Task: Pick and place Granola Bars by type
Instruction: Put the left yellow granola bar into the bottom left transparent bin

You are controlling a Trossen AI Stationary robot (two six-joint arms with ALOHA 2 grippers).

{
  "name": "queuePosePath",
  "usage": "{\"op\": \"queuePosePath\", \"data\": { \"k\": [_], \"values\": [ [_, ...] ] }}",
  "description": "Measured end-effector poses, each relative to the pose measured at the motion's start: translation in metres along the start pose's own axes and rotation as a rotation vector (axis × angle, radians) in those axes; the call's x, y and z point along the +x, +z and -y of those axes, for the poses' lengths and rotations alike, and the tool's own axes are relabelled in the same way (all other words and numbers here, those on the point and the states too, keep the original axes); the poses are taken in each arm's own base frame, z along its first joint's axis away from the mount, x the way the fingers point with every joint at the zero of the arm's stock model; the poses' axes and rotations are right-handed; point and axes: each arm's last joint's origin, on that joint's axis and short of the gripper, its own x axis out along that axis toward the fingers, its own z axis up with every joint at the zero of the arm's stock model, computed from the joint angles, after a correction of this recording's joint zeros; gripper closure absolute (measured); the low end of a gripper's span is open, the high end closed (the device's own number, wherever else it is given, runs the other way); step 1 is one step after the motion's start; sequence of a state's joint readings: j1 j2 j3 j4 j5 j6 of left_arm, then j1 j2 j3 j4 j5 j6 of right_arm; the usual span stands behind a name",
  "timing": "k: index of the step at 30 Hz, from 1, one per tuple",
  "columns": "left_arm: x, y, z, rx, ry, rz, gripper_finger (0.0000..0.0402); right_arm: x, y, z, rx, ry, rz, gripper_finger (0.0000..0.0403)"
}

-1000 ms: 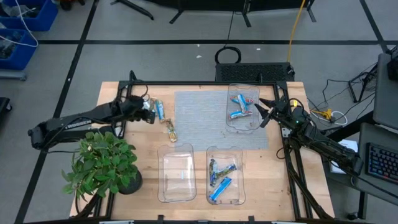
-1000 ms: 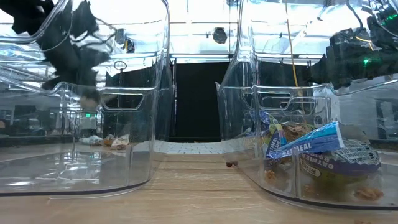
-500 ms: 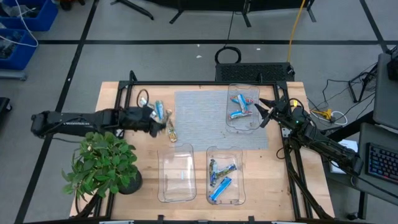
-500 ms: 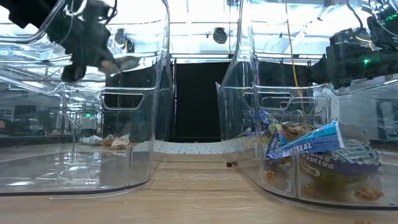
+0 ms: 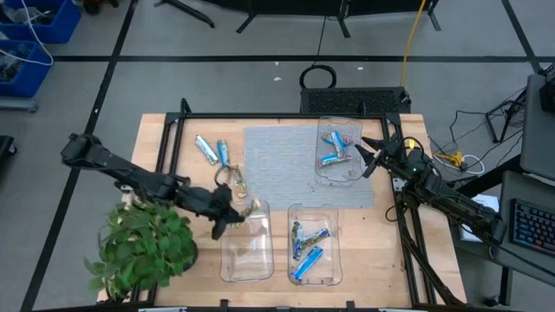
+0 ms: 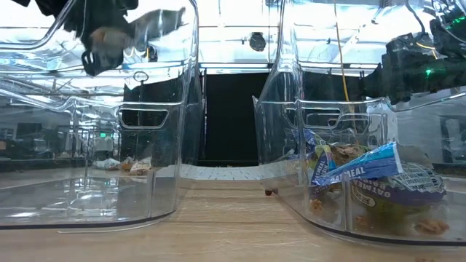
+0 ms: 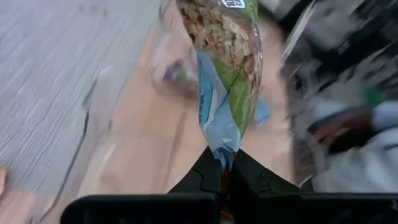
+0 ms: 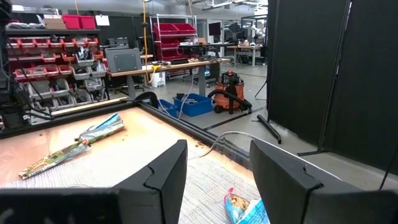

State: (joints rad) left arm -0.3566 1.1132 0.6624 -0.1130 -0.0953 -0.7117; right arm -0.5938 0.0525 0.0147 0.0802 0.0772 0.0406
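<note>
We see the left gripper [image 5: 227, 211] pinching a granola bar [image 7: 221, 68] at the left tray's [image 5: 246, 260] rim. The right gripper [image 5: 368, 154] waits open beside the far tray [image 5: 345, 177]

Green-and-blue granola bar [image 7: 222, 68], grey ribbed mat [image 5: 277, 160]

Left gripper [image 5: 227, 211] over near-left clear tray's [image 5: 247, 260] rim, right gripper [image 5: 371, 156] open beside far tray [image 5: 349, 176]
</note>
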Motion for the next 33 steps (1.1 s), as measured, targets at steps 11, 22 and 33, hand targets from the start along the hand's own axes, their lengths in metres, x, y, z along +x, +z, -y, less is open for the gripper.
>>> {"op": "queuePosePath", "data": {
  "k": [11, 22, 33],
  "values": [
    [0.032, 0.005, 0.004, 0.026, 0.057, -0.228, 0.0387, 0.000, 0.000, 0.000, 0.000, 0.000, -0.001, 0.0234],
    [0.028, 0.001, -0.010, -0.034, 0.109, -0.353, 0.0389, 0.000, 0.000, 0.000, 0.000, 0.000, -0.002, 0.0234],
    [0.028, 0.004, -0.018, -0.114, 0.147, -0.365, 0.0330, 0.000, 0.000, 0.000, 0.000, 0.000, -0.001, 0.0234]
  ]
}}
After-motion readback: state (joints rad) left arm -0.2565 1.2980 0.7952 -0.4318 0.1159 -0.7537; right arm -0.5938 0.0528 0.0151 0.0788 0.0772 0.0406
